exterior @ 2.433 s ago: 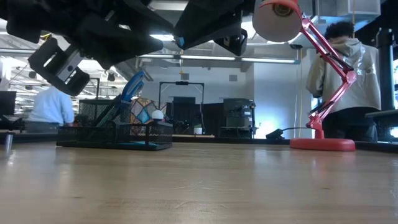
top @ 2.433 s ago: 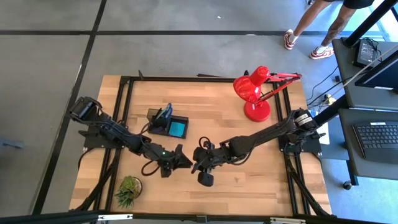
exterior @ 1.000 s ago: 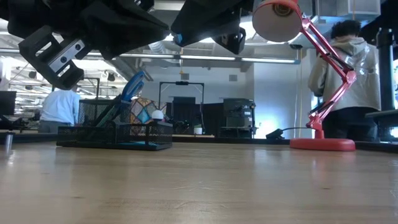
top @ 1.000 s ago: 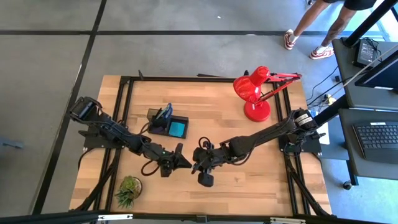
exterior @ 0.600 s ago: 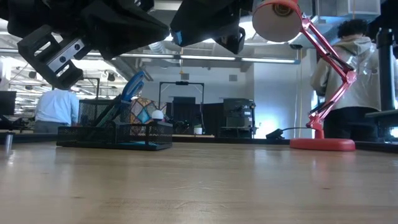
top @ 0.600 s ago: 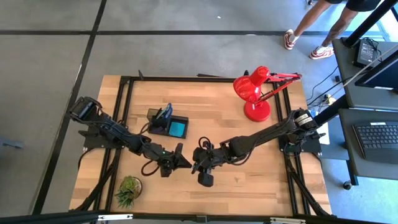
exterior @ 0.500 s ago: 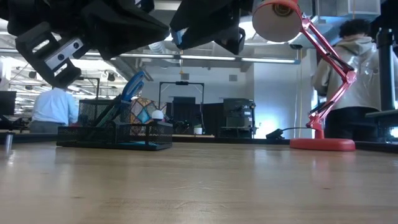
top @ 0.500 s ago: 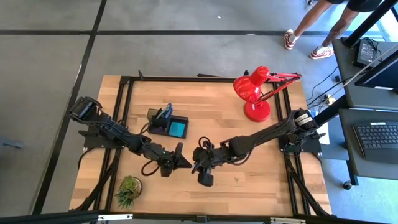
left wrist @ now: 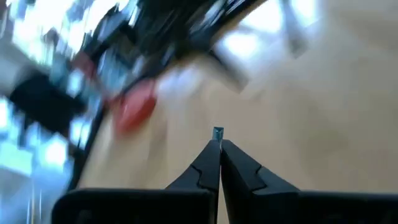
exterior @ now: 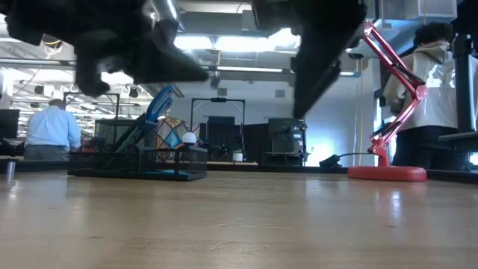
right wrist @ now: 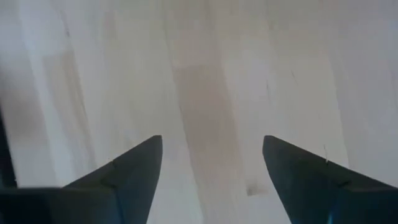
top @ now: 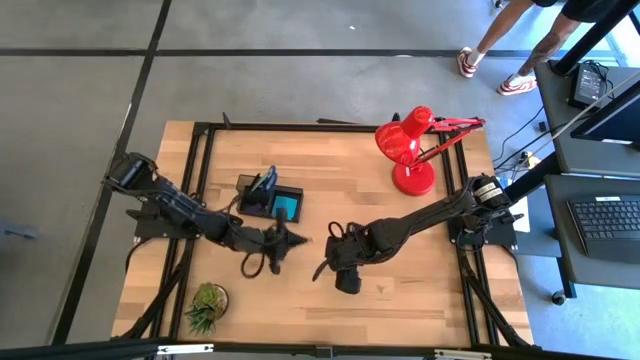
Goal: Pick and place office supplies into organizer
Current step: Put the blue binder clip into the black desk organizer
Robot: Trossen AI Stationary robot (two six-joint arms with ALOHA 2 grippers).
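Observation:
My left gripper (top: 297, 238) hangs above the table's middle, just right of the organizer, shut on a tiny item with a teal end (left wrist: 217, 132). A little to its right, my right gripper (top: 328, 252) is open and points down at bare wood (right wrist: 211, 124), nothing between its fingers. The black organizer (top: 262, 207) rests on the table at the far left. Blue-handled scissors (top: 268, 183) stand in its cup and a cyan pad (top: 286, 208) lies in its low compartment. In the low view the organizer (exterior: 138, 163) and scissors (exterior: 160, 104) show behind the arms. My left gripper pinches the tiny item between its two fingertips (left wrist: 211, 155). Only the teal end (left wrist: 217, 132) sticks out past them. The fingers lie nearly level, pointing toward the table's right. The item is lifted clear of the table.
A red desk lamp (top: 405, 145) stands at the far right and a small potted plant (top: 207, 305) at the near left. Black frame rails (top: 200, 150) run along the table's sides. People (exterior: 52, 127) are in the room behind.
My right gripper has opened wide, tipped down and drawn back toward the table's right. My left gripper, now shut on the tiny item, has rolled and swung its tip toward the far edge, nearer the organizer.

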